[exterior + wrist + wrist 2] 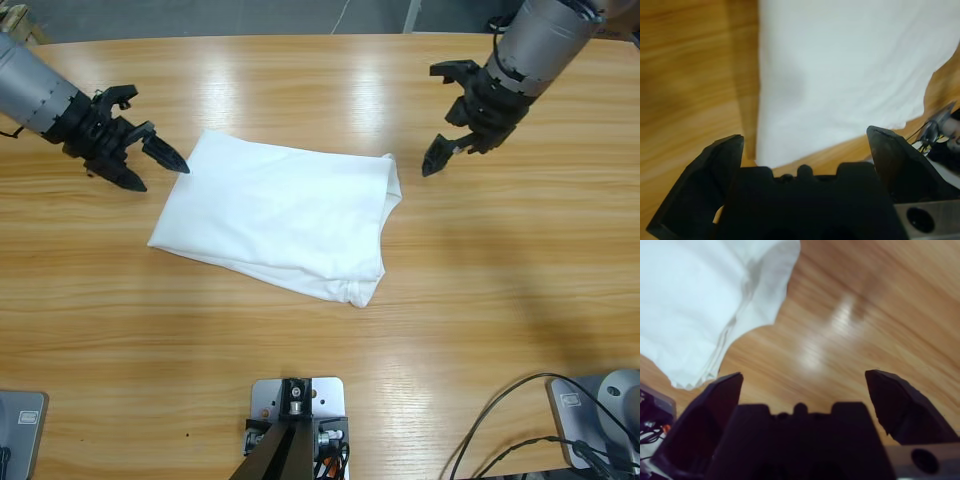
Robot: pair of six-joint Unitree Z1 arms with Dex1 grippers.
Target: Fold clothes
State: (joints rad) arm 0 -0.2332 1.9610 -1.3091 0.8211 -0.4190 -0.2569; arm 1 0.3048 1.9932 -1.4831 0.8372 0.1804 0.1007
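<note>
On table (300, 360): folded T-shirt (280, 215); left gripper (150, 165) and right gripper (450, 130) jaws spread, empty.

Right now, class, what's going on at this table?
Two robot arms are working on a white T-shirt, which lies folded into a rough rectangle on the wooden table. Neither arm holds it. The left gripper hovers open at the shirt's left corner. The right gripper hangs open just off its right edge, where the cloth is bunched.
</note>
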